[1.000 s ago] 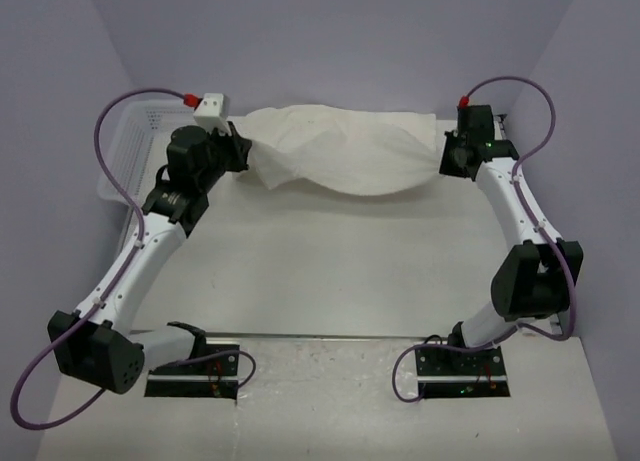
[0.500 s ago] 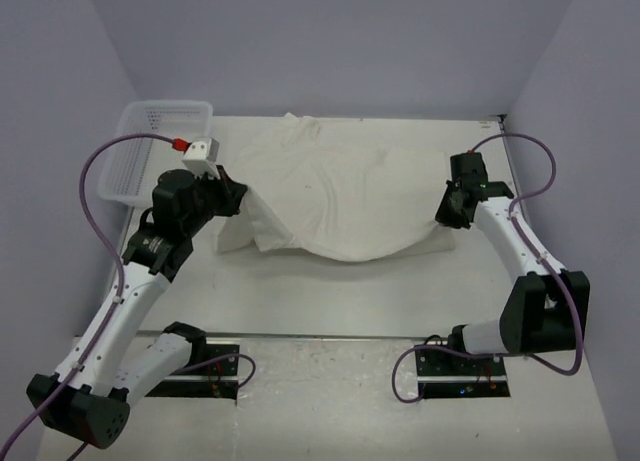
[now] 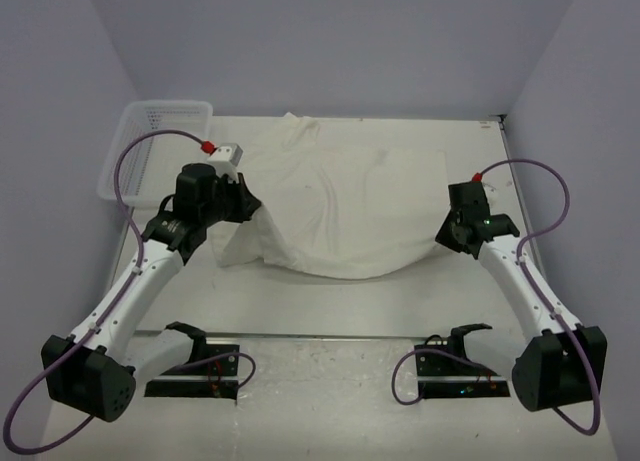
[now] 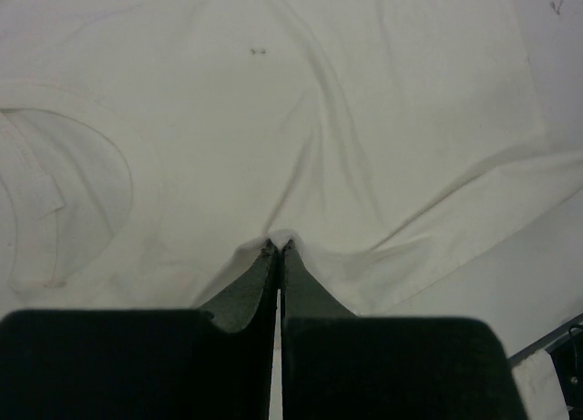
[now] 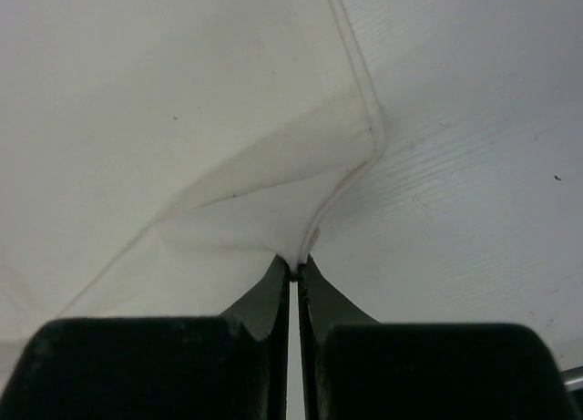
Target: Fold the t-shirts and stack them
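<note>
**Top view.** One cream shirt (image 3: 340, 206) lies spread and wrinkled on the table (image 3: 330, 301), its near edge hanging in a shallow curve between two pinched corners. The left gripper (image 3: 252, 203) is at the shirt's near-left corner and the right gripper (image 3: 447, 231) is at its near-right corner. A basket (image 3: 125, 151) stands off the shirt's far-left side, apart from it.

**Left wrist view.** The left gripper (image 4: 278, 247) is closed tip to tip on a small peak of the shirt (image 4: 319, 119), and creases fan away from the pinch. A curved seam (image 4: 130, 188) left of the pinch is probably the collar, though the soft focus leaves this unsure.

**Right wrist view.** The right gripper (image 5: 294, 267) is clamped on a corner of the shirt (image 5: 182, 101). The hem (image 5: 355, 60) runs away from the pinch, with bare table (image 5: 474, 165) to the shirt's right.
</note>
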Controlling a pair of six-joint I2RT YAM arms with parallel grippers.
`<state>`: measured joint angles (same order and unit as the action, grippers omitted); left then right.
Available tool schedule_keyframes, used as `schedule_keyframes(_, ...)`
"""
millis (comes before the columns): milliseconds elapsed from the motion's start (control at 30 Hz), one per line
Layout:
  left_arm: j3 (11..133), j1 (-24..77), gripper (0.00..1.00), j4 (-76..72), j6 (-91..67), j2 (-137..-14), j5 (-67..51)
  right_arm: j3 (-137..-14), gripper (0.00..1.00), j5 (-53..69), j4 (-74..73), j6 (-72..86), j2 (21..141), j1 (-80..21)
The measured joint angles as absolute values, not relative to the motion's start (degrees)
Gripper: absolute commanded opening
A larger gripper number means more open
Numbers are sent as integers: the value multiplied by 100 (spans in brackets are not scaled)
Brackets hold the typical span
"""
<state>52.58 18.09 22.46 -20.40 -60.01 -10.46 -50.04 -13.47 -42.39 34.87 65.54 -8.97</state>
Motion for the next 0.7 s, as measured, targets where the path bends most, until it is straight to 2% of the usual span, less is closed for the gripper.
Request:
schedule_keyframes(133, 5406, 1809, 0, 2244, -1988, -6265, -1135, -4908, 0, -1625, -4401, 3752, 6316, -899)
schedule_keyframes(700, 6842, 1809, 0, 2349, -1839, -8281, -676, -4939, 0, -2021, -4847, 4344, 7035, -646)
